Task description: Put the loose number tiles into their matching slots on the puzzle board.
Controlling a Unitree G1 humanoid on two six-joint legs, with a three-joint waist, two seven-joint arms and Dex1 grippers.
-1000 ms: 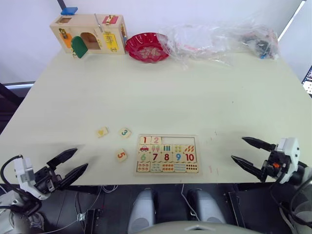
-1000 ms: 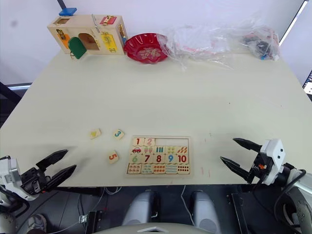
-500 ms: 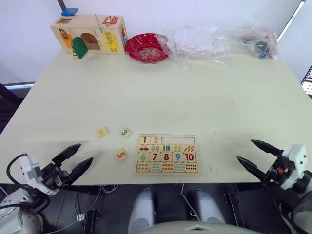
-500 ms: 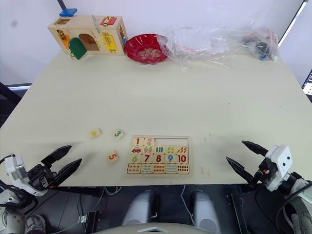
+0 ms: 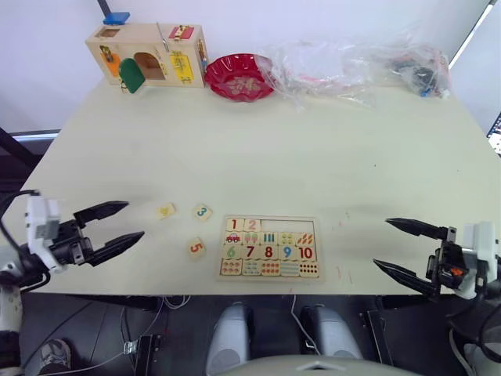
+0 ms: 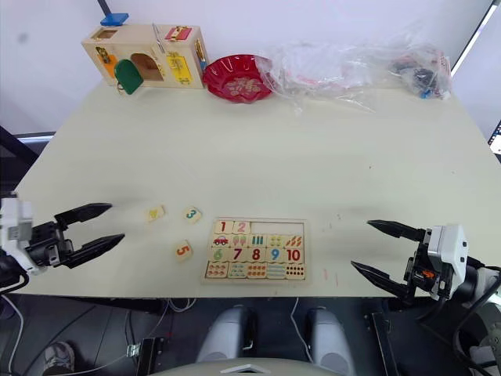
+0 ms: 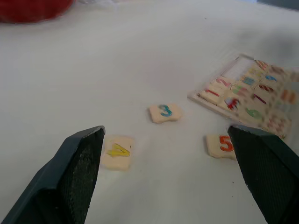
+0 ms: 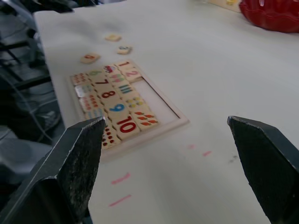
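Puzzle board [image 5: 270, 247] sits flat near the desk's [image 5: 313, 157] front edge, about centre, long axis running left-right. Numerals read upright from the robot's side. Top row: red 1 tile [image 5: 233, 225] and red 2 tile [image 5: 251, 225] seated in the two leftmost slots; the remaining empty slots [image 5: 288, 225] to their right show bare pale wood. Below that a row of picture tiles, then 6 7 8 9 10 in green, red, red, blue, red, then a row of dot tiles.

Three loose tiles lie on the desk left of the board, apart from each other:
- green 3 tile [image 5: 202, 211], just left of the board's top corner, slightly rotated
- red 5 tile [image 5: 196, 248], nearer the front edge, beside the board's left side, rotated
- yellow 4 tile [image 5: 165, 210], furthest left, tilted; numeral legible in the left wrist view [image 7: 117, 151]

Left end effector [image 5: 113, 225]: fingers spread apart, holding nothing, hovering at the front-left desk edge, pointing toward the loose tiles.
Right end effector [image 5: 399, 249]: fingers spread apart, holding nothing, at the front-right edge, pointing toward the board, well clear of it.

Far edge: wooden latch box [image 5: 149, 59], red bowl [image 5: 239, 76], clear plastic bags [image 5: 356, 66].
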